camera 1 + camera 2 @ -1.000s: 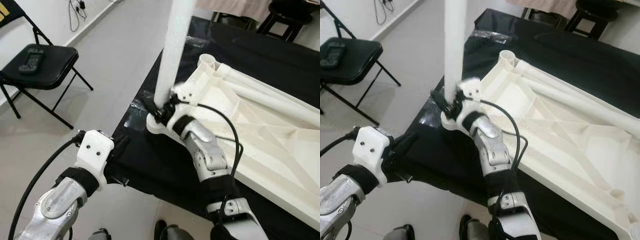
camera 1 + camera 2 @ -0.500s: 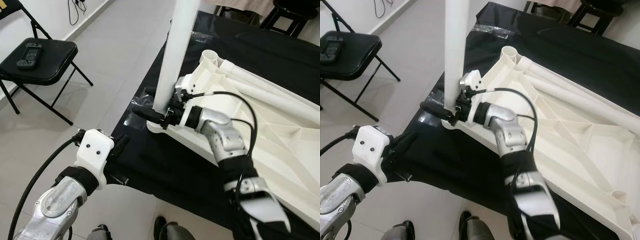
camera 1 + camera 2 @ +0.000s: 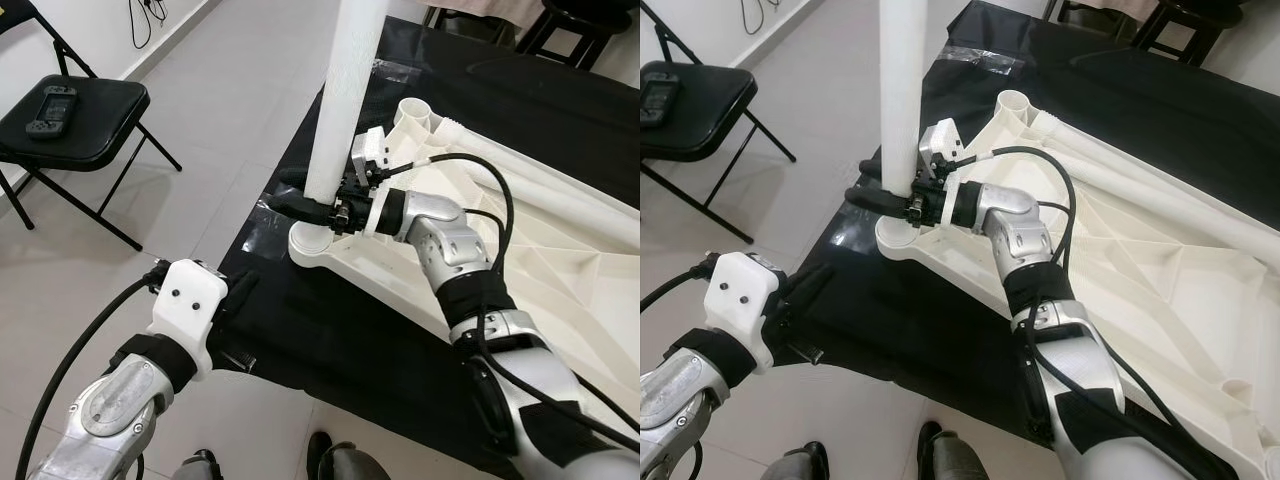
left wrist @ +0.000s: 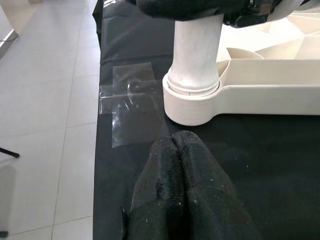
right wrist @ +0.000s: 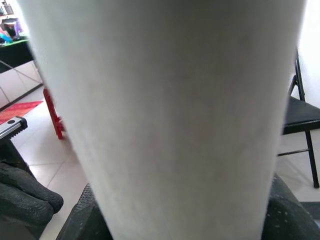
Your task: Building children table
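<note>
Right hand [image 3: 305, 207] clamped on upright leg [image 3: 340, 100], seated in tabletop [image 3: 1160, 270] corner socket; left hand [image 4: 180, 150] together, idle. Other legs unmounted.

Upright white table leg [image 3: 345, 95] stands in corner socket [image 4: 192, 102] of overturned tabletop [image 3: 560, 250]; right gripper [image 3: 300, 205] wraps its base, blocking that corner. Left gripper [image 4: 182, 195], fingers pressed together, rests near the socket on the black cloth [image 3: 330, 330]; bare cloth between them. Open floor to the left; folding chair [image 3: 75, 115] well apart.
</note>
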Motion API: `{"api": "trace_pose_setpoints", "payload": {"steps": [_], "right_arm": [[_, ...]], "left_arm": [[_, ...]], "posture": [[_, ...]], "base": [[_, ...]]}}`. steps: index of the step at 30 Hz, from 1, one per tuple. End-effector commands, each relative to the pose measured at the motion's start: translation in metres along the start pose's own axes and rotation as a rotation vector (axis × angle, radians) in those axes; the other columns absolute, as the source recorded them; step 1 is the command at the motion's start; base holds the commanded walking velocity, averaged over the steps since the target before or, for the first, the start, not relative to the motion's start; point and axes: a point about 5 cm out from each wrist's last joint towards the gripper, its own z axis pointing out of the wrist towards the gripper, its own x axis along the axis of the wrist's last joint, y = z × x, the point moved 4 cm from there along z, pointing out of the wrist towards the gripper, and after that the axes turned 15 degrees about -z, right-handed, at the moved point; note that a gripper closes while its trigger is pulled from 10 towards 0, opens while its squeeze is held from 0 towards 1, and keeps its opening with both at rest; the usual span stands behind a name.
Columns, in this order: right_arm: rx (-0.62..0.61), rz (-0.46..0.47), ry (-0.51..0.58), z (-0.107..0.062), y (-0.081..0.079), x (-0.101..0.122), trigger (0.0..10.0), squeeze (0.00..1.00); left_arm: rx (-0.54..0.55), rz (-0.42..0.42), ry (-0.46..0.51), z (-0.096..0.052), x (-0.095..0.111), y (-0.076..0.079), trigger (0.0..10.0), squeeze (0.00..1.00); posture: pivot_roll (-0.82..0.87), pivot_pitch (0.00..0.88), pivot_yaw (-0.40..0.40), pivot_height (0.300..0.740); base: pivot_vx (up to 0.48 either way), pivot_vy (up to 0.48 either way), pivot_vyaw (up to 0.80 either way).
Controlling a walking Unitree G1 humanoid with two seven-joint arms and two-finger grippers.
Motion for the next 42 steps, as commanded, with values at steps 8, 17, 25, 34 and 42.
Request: {"api": "trace_pose_setpoints", "payload": {"steps": [8, 17, 25, 34, 42], "right_arm": [[-0.099, 0.036, -0.09, -0.029, -0.011, -0.036, 0.0, 0.0], [-0.928, 0.065, -0.556, -0.073, -0.062, -0.1, 0.0, 0.0], [-0.73, 0.022, -0.413, -0.025, -0.044, -0.082, 0.0, 0.0], [-0.561, 0.027, -0.197, 0.0, -0.032, -0.035, 10.0, 1.0], [-0.073, -0.09, 0.007, -0.004, -0.028, 0.008, 10.0, 0.0]], "left_arm": [[0.0, 0.001, -0.024, -0.006, -0.003, 0.001, 10.0, 0.0], [-0.026, -0.01, -0.056, -0.007, -0.01, 0.003, 10.0, 0.0], [-0.031, -0.004, -0.057, -0.004, -0.01, 0.004, 10.0, 0.0], [-0.034, -0.003, -0.053, -0.001, -0.01, 0.004, 10.0, 0.0], [-0.026, 0.001, -0.041, 0.001, -0.008, 0.002, 10.0, 0.0]], "posture": [[0.15, 0.306, -0.161, 0.74], [0.12, 0.328, -0.128, 0.74], [0.13, 0.302, -0.131, 0.74], [0.13, 0.286, -0.138, 0.74], [0.13, 0.282, -0.14, 0.74]], "base": [[0.0, 0.0, 0.0], [0.0, 0.0, 0.0], [0.0, 0.0, 0.0], [0.0, 0.0, 0.0], [0.0, 0.0, 0.0]]}}
